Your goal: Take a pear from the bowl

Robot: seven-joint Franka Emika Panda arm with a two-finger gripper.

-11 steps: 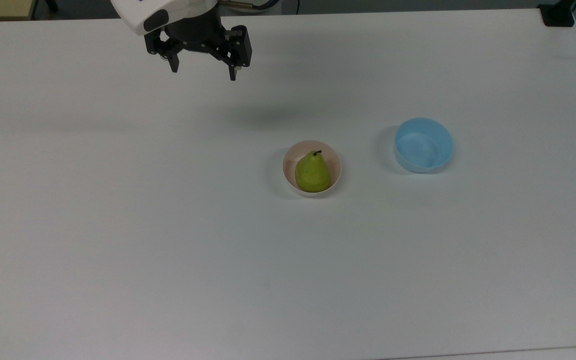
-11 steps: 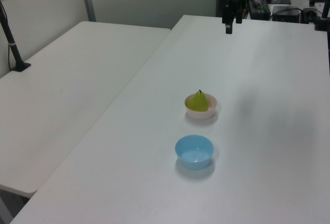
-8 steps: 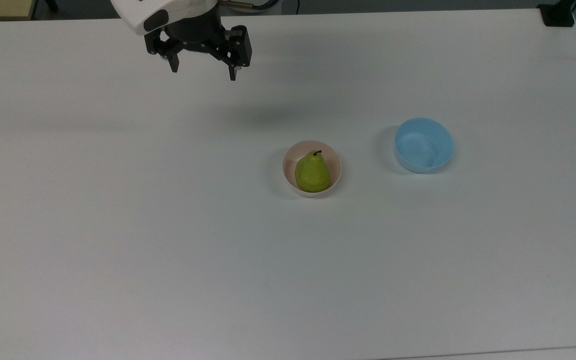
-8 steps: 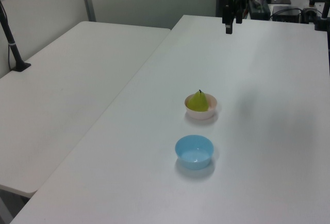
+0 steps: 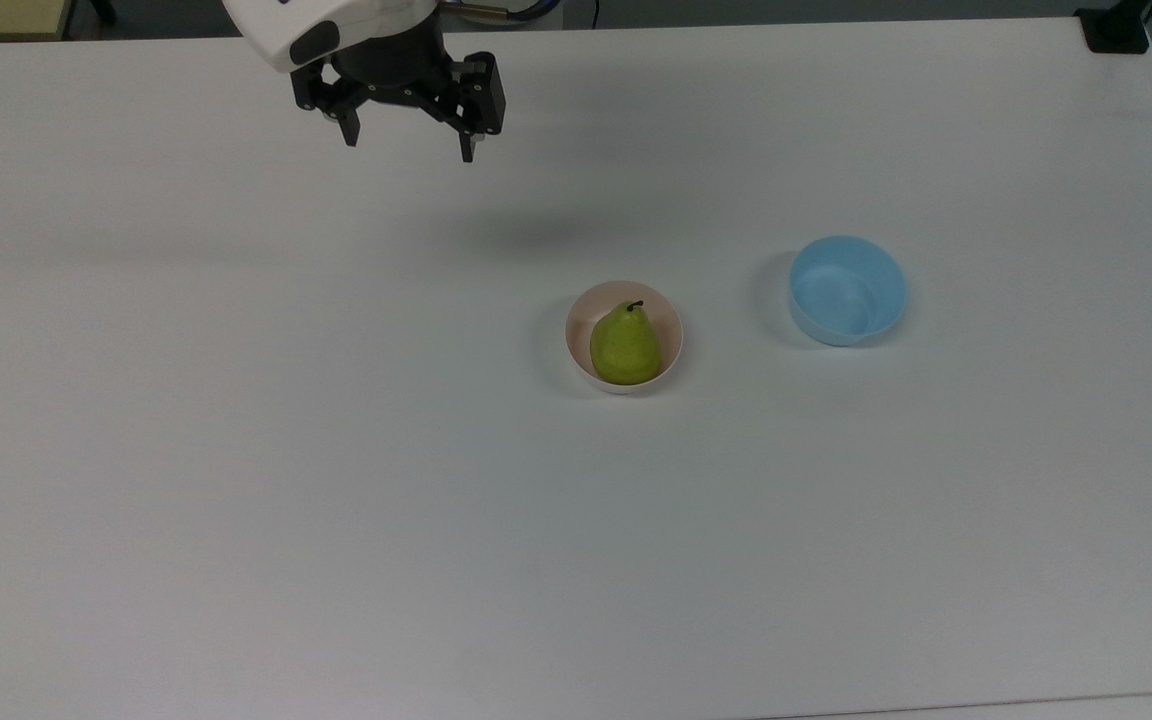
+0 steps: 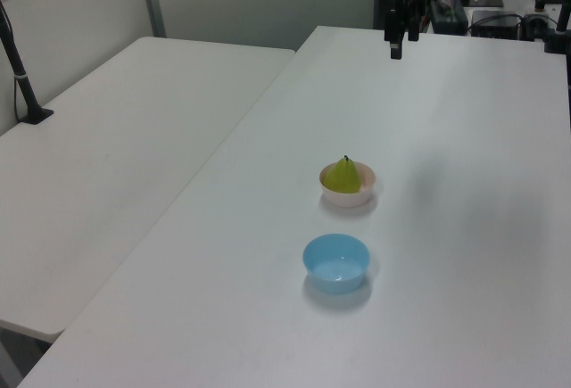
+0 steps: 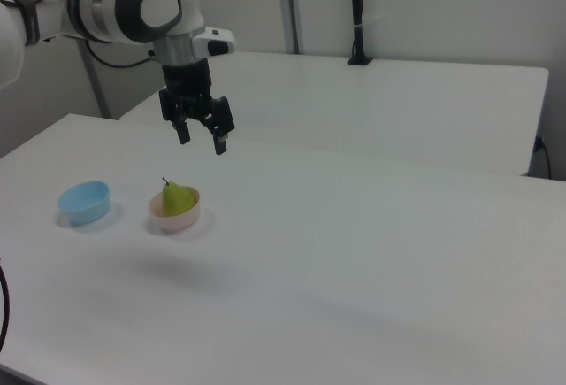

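The pear (image 5: 625, 345) is sitting upright in the pink bowl (image 5: 578, 318), its stem pointing up. It is lying well apart from the gripper (image 5: 406, 145), toward the top view's lower right and lower down. The gripper is hanging above the table (image 5: 236, 450) with fingers spread, holding nothing. A blue bowl (image 5: 847, 290) is standing farther away.
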